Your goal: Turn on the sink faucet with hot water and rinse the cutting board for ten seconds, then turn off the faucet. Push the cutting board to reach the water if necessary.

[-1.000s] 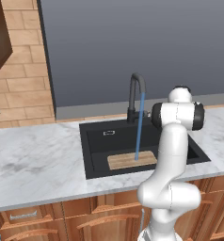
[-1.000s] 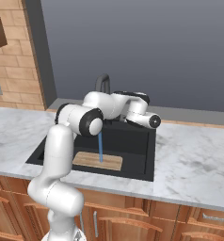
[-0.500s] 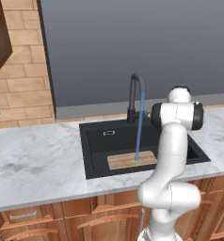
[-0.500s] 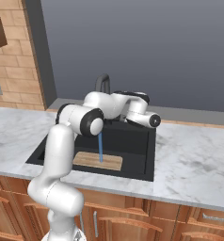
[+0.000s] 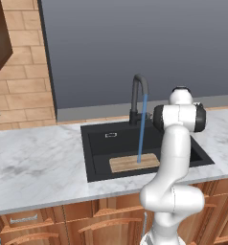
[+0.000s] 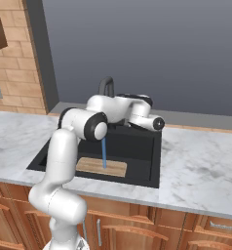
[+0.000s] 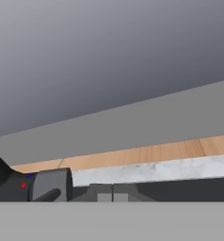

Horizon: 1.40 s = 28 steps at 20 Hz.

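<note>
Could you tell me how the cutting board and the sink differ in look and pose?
The cutting board is light tan wood, while the sink is matte black. The board is a thin flat slab; the sink is a deep basin that holds it. The water lands on the board. Both are rectangular.

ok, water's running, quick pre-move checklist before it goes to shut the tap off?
1. Water flowing from the faucet: ok.
2. Stream lands on the cutting board: ok.
3. Board lies flat inside the sink: ok.
4. Gripper shut and holding nothing: ok.
5. Gripper beside the faucet base, lever just left of the fingertips in the hand view: ok.
6. Hot side chosen: cannot tell.
</note>
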{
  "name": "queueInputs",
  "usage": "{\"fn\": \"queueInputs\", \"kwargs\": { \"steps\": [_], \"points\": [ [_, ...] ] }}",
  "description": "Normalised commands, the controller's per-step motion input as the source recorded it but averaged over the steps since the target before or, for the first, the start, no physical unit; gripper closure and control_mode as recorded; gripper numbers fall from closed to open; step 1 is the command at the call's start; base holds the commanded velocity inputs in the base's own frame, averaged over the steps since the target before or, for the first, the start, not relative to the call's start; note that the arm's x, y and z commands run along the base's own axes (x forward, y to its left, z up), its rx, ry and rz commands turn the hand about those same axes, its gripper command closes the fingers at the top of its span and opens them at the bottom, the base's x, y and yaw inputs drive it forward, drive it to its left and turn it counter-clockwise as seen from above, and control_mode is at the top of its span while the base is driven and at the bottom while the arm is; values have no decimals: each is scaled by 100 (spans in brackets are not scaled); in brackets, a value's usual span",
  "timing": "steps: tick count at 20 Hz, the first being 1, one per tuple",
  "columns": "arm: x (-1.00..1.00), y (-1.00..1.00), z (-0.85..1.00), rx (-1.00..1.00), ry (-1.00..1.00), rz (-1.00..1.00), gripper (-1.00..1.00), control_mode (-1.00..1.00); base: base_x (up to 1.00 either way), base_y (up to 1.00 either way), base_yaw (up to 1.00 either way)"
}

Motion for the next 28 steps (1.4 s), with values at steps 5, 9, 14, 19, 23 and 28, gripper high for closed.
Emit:
{"fn": "queueInputs", "kwargs": {
  "steps": [5, 9, 14, 19, 23, 28],
  "points": [
    [1, 16, 0, 0, 5, 1, 100, -100, 0, 0, 0],
    [0, 16, 0, 0, 9, 1, 100, -100, 0, 0, 0],
    [0, 14, 0, 0, 7, 1, 100, -100, 0, 0, 0],
    [0, 14, 0, 0, 1, 1, 100, -100, 0, 0, 0],
    [0, 14, 0, 0, 1, 1, 100, -100, 0, 0, 0],
    [0, 6, 0, 0, 1, 2, 100, -100, 0, 0, 0]
  ]
}}
